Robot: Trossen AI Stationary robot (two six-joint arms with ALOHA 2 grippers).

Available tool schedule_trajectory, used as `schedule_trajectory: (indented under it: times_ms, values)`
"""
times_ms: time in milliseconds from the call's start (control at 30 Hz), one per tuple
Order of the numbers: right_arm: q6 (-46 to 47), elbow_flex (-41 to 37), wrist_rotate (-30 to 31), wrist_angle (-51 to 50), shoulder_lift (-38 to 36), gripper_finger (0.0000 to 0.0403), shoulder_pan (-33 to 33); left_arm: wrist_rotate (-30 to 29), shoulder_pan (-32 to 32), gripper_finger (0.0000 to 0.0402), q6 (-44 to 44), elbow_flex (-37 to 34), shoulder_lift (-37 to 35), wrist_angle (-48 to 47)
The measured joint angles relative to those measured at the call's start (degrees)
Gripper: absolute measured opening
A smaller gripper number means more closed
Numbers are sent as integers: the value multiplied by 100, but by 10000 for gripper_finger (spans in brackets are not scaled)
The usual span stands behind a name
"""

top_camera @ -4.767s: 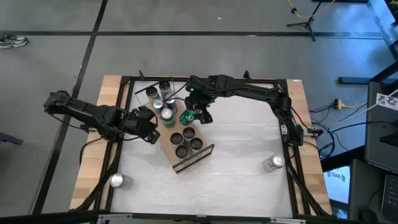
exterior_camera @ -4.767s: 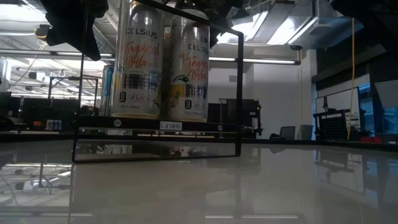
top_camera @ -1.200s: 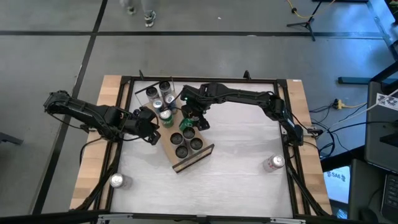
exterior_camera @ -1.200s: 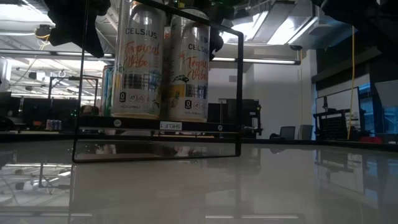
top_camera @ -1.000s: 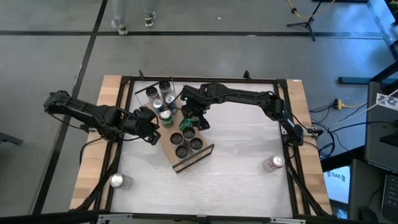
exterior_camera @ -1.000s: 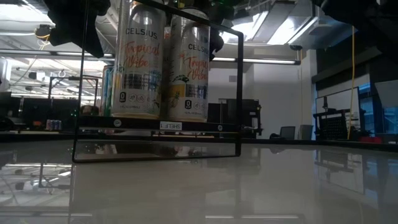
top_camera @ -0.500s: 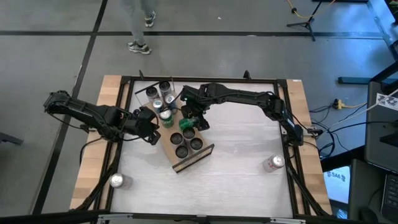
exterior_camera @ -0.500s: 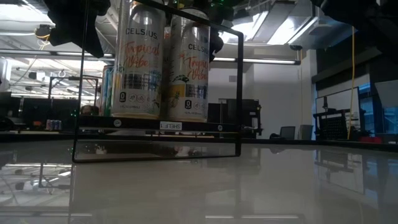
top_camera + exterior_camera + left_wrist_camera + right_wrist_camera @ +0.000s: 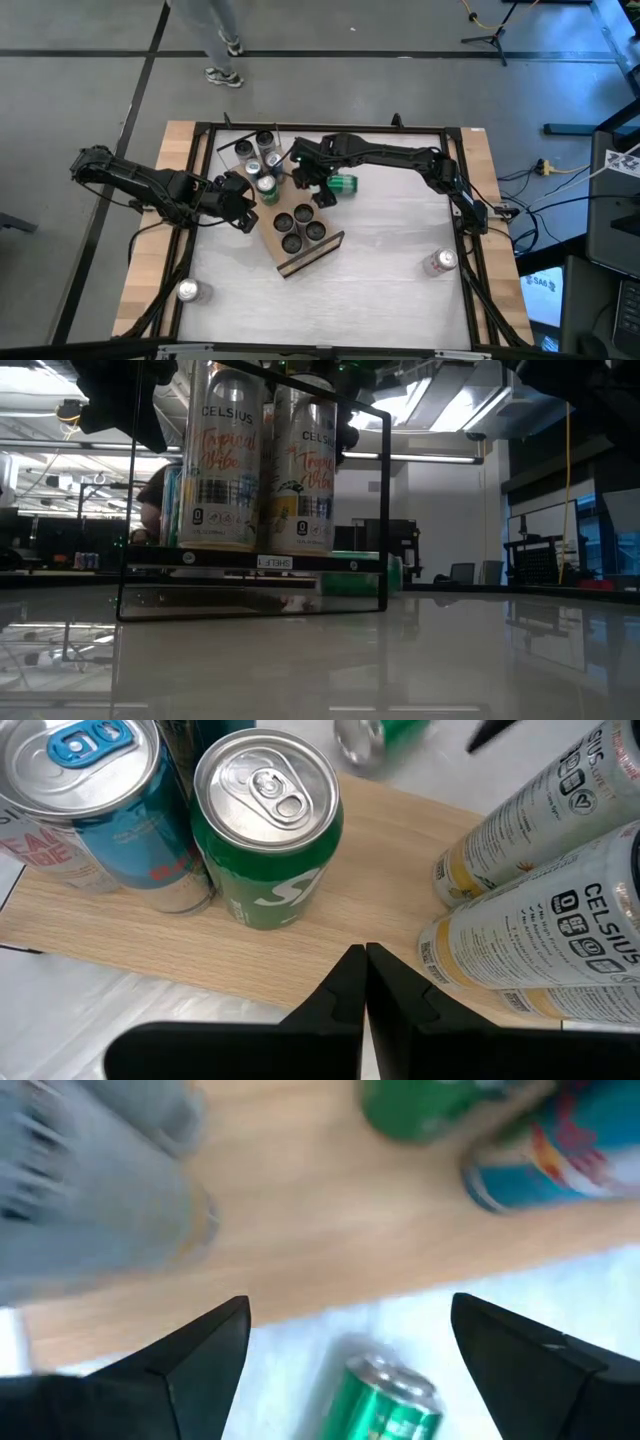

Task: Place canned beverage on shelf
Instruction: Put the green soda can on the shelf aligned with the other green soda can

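The right tool [image 9: 322, 186] hangs over the far edge of the shelf [image 9: 331, 243], its two dark fingers [image 9: 185, 1365] spread wide with nothing between them. Just beyond it a green can [image 9: 344, 184] lies on its side on the white worktop [image 9: 400, 260], just beside the shelf but off it; in the right wrist view the same can [image 9: 392, 1402] shows between the open fingers, clear of both. So the canned beverage is not on the shelf: it is tipped over next to it. On the shelf stand four dark-topped cans [image 9: 303, 212] in two rows, and toward the far end another green can [image 9: 266, 830], a blue can [image 9: 90, 795] and some silver-topped ones [image 9: 257, 147]. The left tool [image 9: 363, 982] is pinched shut and empty, its tips at the near edge of the light-wood board, apparently waiting. Two more cans stand well apart near the worktop's front corners [image 9: 438, 262]. A person's legs [image 9: 222, 40] pass on the floor beyond. The fallen can will likely be rigid but thin-walled, smooth and prone to roll; if full, fairly heavy. It is probably best taken across the middle of its barrel, squeezed gently, then righted before it is set on a free patch of board.
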Motion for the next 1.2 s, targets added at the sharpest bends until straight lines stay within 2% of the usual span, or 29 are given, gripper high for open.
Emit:
schedule_trajectory:
  times_ms: [100, 200, 400, 700, 933, 1200]
  values:
    - [28, 94, 504, -295, -25, 340, -12, 0, 0, 0, 0, 0, 0, 0]
    - [31, 192, 638, -616, -126, 340, -87, 0, 0, 0, 0, 0, 0, 0]
    - [37, 200, -200, -1083, -652, 340, -498, -3, 0, 0, 0, -2, 2, -14]
    - [114, -29, -1200, -1251, -1428, 340, -1698, -3, 0, 0, 0, -2, 2, -15]
    - [206, -1282, -1382, -521, -1896, 340, -2520, -3, 0, 0, 0, -2, 2, -15]
    - [781, -3470, -1381, 1809, -2537, 340, -3259, -19, 2, 0, 0, -2, 2, -15]
